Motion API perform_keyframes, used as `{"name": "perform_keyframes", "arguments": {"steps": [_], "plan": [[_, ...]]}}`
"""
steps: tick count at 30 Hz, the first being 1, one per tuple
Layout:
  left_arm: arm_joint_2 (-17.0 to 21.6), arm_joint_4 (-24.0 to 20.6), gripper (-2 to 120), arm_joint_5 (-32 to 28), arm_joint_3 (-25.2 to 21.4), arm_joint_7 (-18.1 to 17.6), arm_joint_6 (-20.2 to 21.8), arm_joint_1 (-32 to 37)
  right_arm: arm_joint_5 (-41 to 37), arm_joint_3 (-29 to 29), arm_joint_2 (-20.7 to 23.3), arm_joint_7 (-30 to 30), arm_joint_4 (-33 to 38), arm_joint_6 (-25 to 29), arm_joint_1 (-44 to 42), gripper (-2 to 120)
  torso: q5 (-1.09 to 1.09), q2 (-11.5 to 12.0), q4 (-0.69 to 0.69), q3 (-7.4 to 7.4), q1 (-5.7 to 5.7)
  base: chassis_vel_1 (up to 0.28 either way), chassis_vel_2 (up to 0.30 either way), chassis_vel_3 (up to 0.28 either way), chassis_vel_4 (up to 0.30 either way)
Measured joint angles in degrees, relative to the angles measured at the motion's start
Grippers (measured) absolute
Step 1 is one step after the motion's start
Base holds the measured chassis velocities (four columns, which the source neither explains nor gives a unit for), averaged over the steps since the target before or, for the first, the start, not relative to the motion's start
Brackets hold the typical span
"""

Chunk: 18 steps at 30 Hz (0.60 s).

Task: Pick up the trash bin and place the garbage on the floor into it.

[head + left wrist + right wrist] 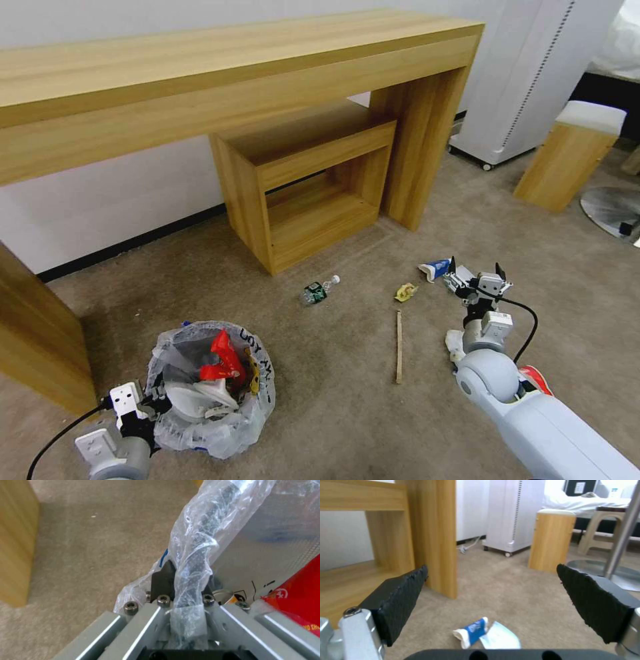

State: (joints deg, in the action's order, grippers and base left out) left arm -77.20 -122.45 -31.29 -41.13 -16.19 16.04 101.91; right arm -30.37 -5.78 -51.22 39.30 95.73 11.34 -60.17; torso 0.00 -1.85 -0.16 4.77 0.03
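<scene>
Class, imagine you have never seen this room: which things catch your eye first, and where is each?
The bag-lined trash bin, already holding red litter, sits low on the left, its rim pinched by the left gripper. On the right, the open right gripper hovers over a blue-white wrapper on the floor.

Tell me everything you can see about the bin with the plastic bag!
The bin is small and round, lined with a crinkly see-through whitish bag that has black letters and a yellow mark. It stands upright on the beige carpet, near the robot's left side. Inside lie a red wrapper and something white. The left claw is shut on the bin's bag-covered rim; in the left wrist view, plastic bunches between its fingers.
</scene>
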Motion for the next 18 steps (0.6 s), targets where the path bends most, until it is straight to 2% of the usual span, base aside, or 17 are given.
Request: {"name": "perform_keyframes", "arguments": {"steps": [18], "plan": [[1.5,2.5,0,-3.2,-1.9,-1.6,1.7,-1.9,0.1,-0.1,0.1,-2.0,-0.5,0.9,-0.3,91,0.00,0.0,0.03,0.00,0.00,-0.004,-0.005,-0.004,-0.006]]}}
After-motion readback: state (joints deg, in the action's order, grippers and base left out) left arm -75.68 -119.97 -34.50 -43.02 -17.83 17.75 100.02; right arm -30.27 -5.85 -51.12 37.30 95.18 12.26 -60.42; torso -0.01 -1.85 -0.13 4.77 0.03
